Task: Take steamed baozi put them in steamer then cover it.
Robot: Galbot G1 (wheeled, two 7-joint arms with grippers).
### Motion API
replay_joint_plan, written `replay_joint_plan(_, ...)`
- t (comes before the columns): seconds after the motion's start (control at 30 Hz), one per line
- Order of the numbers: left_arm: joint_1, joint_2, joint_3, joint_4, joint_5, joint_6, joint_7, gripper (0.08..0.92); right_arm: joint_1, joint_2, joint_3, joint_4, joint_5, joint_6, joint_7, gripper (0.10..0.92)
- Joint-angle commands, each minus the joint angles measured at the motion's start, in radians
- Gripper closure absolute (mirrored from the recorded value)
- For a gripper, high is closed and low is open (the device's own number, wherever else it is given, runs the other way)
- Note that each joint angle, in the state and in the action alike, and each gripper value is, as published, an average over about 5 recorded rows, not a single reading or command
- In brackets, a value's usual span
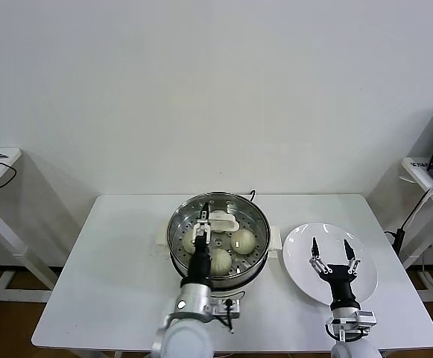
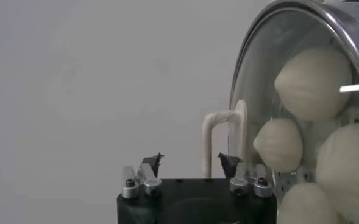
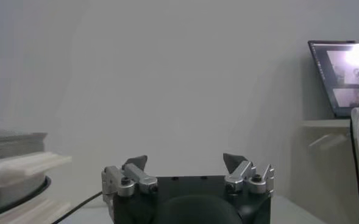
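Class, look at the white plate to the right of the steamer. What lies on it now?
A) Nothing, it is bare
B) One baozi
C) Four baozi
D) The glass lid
A: the plate is bare under the right gripper, and the baozi sit inside the steamer.

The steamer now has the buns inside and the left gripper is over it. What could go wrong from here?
1. The left gripper, open, hangs above the steamer; withdrawing carelessly, it may knock the lid or catch the rim.
2. The glass lid is already on the steamer, but it may not be seated firmly.
3. The right gripper, open, hovers over the bare plate close beside the steamer; a careless sweep could push the plate.
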Motion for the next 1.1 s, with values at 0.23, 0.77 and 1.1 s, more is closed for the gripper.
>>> replay_joint_plan(0.23,0.405,0.079,-0.471,-0.386,-0.957,-0.346,-0.453,0.177,0.016,-0.011,-0.002,0.021,0.005,-0.059,-0.009,0.203)
replay_joint_plan(0.77,0.397,-0.073,-0.770,-0.130,-1.458,-0.641,-0.270,0.177,-0.005,-0.019,0.021,0.157,0.025,-0.128,-0.028,0.203)
replay_joint_plan(1.1,0.401,-0.071,-0.766,-0.103,-1.463,-0.653,-0.257,0.177,-0.011,-0.015,0.025,0.165,0.022,-0.131,-0.026,0.203)
